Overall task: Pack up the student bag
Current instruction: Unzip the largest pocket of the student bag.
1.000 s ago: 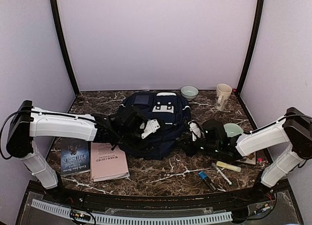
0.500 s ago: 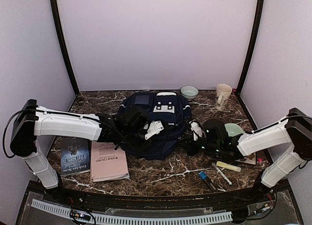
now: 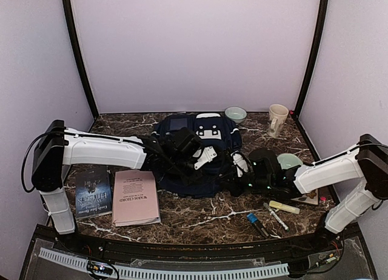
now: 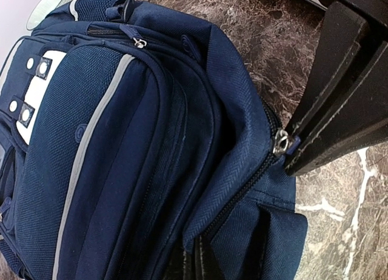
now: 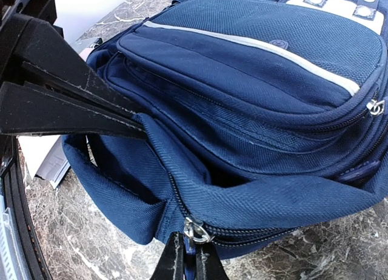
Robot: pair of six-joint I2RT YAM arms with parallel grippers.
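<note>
The navy student bag (image 3: 194, 148) lies flat mid-table, white stripe and grey-white patch (image 3: 204, 133) facing up. At its near right corner my right gripper (image 5: 189, 263) is shut on the blue tab of the silver zipper pull (image 5: 195, 230), which shows again as the zipper pull (image 4: 281, 140) in the left wrist view. My left gripper (image 4: 195, 263) is shut on a fold of the bag's fabric beside that zipper. Its black fingers (image 5: 73, 104) come in from the left and pinch the cloth. From above, the left gripper (image 3: 200, 171) and right gripper (image 3: 235, 178) sit close together.
A dark book (image 3: 93, 194) and a pink booklet (image 3: 135, 197) lie at the front left. A small bowl (image 3: 235, 114) and a mug (image 3: 277, 119) stand at the back right, and a pale green bowl (image 3: 290, 162) sits behind the right arm. Markers (image 3: 284, 206) lie front right.
My left arm has swung right across the bag, and its gripper has gone from open to shut on the fabric. The right gripper has kept its hold on the zipper pull.
</note>
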